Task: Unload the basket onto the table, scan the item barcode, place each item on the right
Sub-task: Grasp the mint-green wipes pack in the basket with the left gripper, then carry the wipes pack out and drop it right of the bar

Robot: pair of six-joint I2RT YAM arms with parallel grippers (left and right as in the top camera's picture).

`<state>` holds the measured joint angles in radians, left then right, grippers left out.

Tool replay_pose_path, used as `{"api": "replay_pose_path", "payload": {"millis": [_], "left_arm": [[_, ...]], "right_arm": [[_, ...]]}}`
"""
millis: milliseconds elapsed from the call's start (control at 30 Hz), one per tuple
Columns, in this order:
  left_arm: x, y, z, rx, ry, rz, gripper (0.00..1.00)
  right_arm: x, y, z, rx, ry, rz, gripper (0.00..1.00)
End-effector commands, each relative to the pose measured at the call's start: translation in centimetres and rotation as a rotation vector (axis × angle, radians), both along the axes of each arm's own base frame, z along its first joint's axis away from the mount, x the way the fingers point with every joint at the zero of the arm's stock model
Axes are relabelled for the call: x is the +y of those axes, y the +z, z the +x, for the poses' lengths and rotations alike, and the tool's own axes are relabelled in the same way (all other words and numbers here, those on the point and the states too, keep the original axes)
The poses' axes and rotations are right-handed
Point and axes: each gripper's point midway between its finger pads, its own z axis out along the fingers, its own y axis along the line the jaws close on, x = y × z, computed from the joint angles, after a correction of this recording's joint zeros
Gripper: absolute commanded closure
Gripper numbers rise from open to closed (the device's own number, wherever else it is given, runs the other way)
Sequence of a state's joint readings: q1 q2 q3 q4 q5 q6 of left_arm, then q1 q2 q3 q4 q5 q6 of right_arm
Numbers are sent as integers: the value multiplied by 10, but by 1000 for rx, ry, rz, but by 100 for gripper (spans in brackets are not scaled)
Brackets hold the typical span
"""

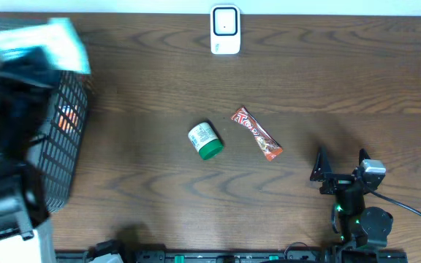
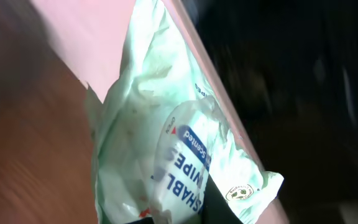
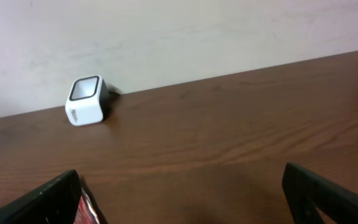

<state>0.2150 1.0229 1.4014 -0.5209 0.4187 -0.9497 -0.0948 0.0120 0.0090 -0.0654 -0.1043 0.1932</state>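
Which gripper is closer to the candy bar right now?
Right. The right gripper sits open a short way off the candy bar, toward its right. The left gripper is far off to its left, above the basket, shut on a wipes pack.

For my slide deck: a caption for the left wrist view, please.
Left tool shut on a crinkled pale green plastic pack of wipes.

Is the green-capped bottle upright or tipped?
Tipped: the bottle lies on the table, label and green cap showing end to end.
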Motion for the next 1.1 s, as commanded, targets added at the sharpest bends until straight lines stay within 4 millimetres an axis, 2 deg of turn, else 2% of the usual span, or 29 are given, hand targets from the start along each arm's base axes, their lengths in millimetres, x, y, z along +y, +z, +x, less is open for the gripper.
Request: {"api": "replay_pose_path", "payload": {"millis": [0, 67, 267, 333, 400, 433, 467, 600, 800, 933, 1067], "left_arm": [[-74, -28, 20, 81, -186, 36, 93], [-109, -52, 30, 144, -241, 74, 93], [-223, -144, 60, 321, -404, 200, 93], [-253, -175, 68, 359, -453, 223, 92], [-281, -211, 75, 402, -498, 244, 92], [-298, -237, 77, 436, -529, 251, 93], [-309, -255, 77, 467, -544, 243, 93], [-347, -305, 76, 539, -620, 174, 93], [-398, -338, 71, 502, -764, 109, 93], [-406, -364, 66, 538, -775, 118, 92], [-397, -387, 53, 636, -766, 153, 92]], "right_arm": [[1, -1, 0, 0, 6, -11, 1], [1, -1, 0, 0, 6, -11, 1], [1, -1, 0, 0, 6, -11, 1], [1, -1, 0, 0, 6, -11, 1], [1, -1, 0, 0, 6, -11, 1], [1, -1, 0, 0, 6, -11, 1], [1, -1, 0, 0, 6, -11, 1], [1, -1, 0, 0, 6, -11, 1], [1, -1, 0, 0, 6, -11, 1], [1, -1, 0, 0, 6, -11, 1], [1, -1, 0, 0, 6, -11, 1]]}}
